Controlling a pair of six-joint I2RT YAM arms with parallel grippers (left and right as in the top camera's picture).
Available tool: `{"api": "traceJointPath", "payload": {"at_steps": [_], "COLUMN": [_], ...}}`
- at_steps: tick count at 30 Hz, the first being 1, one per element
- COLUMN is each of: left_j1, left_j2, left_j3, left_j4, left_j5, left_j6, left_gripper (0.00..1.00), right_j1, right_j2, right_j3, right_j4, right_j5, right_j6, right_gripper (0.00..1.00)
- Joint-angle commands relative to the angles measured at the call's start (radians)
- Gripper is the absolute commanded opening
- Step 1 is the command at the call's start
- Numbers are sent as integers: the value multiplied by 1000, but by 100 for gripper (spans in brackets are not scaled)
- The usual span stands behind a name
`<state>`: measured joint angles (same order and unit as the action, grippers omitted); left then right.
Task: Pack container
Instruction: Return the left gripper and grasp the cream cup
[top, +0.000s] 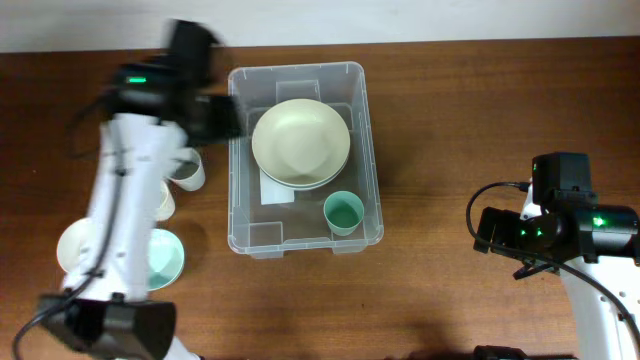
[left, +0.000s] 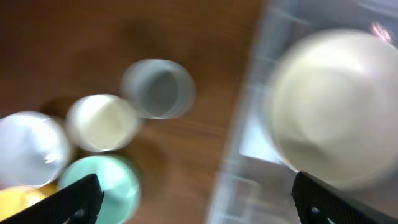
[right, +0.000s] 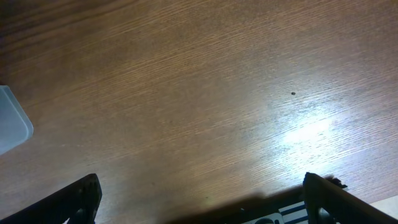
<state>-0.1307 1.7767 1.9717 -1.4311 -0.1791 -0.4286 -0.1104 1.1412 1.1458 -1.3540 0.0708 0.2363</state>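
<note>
Nearest us on the right, the right gripper (right: 200, 186) hangs over bare table (top: 450, 100). Its fingers are spread with nothing between them. Only a corner of the container (top: 236, 150) shows at the left edge of its wrist view, so we log this arm as well apart from the work. On the near left, loose on the wood, lie a teal bowl (top: 162, 256) and a pale yellow bowl (top: 75, 246), both partly hidden by the left arm. A little farther stand a cream cup (top: 166, 198) and a white cup (top: 188, 170), both outside the container on its left side. The container sits mid-table with its long axis running near to far. Inside it are a teal cup (top: 343, 212) upright in the near right corner, a white label (top: 278, 192) on the base, and a cream bowl (top: 300, 140) filling the far half. Farthest, the left gripper (left: 198, 186) is by the container's far left wall, blurred in both views, fingers wide apart and carrying nothing. Our judgement: the left arm is the farther one, the container lies to its right, and the loose cups lie to its near side, so the next pick calls for drawing back toward us.
</note>
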Motion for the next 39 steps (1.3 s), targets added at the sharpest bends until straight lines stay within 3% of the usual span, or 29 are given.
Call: {"api": "traceJointPath", "payload": {"at_steps": [1, 9, 14, 25, 39], "left_j1": [117, 332, 419, 443, 470], "left_j2": [-2, -2, -2, -2, 8], "left_j3": [-22, -212, -366, -632, -662], "left_j4": [-22, -2, 109, 335, 398], "left_j5": [-19, 12, 113, 112, 113], "left_j6": [14, 15, 98, 136, 136], "left_gripper": [99, 99, 99, 99, 99], "right_j1": [5, 5, 5, 5, 5], "right_j2": [-1, -1, -1, -1, -1], "right_j3": [-2, -2, -2, -2, -2], "right_j4": [1, 0, 1, 0, 1], "right_j5": [9, 9, 9, 9, 9], "right_j6": [11, 11, 11, 10, 8], "right_gripper": [99, 99, 99, 99, 99]}}
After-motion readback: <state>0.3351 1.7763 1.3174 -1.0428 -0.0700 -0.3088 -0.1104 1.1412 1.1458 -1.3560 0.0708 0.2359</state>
